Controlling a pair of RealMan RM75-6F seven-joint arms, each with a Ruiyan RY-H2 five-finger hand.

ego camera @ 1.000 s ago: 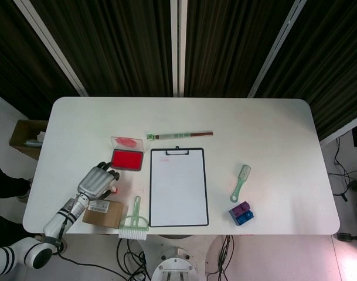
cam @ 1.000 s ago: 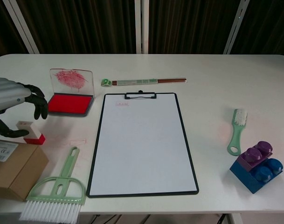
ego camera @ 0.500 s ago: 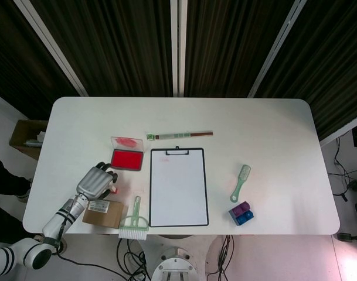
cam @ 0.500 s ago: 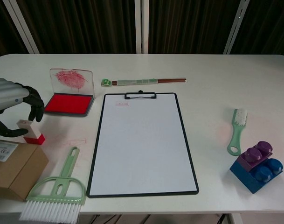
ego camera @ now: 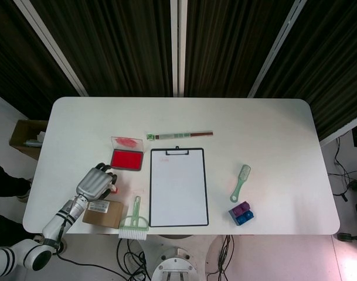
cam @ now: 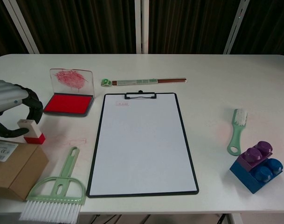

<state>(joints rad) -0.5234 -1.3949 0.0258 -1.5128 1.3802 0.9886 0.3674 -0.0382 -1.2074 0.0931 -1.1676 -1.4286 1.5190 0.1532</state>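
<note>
My left hand [cam: 13, 105] hovers at the table's left front, its dark fingers [cam: 35, 106] arched over a small white stamp with a red base [cam: 31, 130]. The stamp stands on the table, with the thumb low beside its left side and a gap under the fingertips. In the head view the left hand [ego camera: 95, 182] covers most of the stamp [ego camera: 114, 188]. An open red ink pad [cam: 69, 103] lies just beyond. A clipboard with white paper [cam: 142, 144] lies to the right. My right hand shows in neither view.
A cardboard box [cam: 13, 170] sits right in front of the left hand, with a green hand brush [cam: 58, 193] next to it. A long wrapped stick [cam: 144, 81] lies behind the clipboard. At the right lie a small green brush [cam: 236, 130] and purple-and-blue blocks [cam: 256, 165].
My left hand has drawn slightly left and its fingers have curled in more over the stamp. The stamp has stayed in place on the table.
</note>
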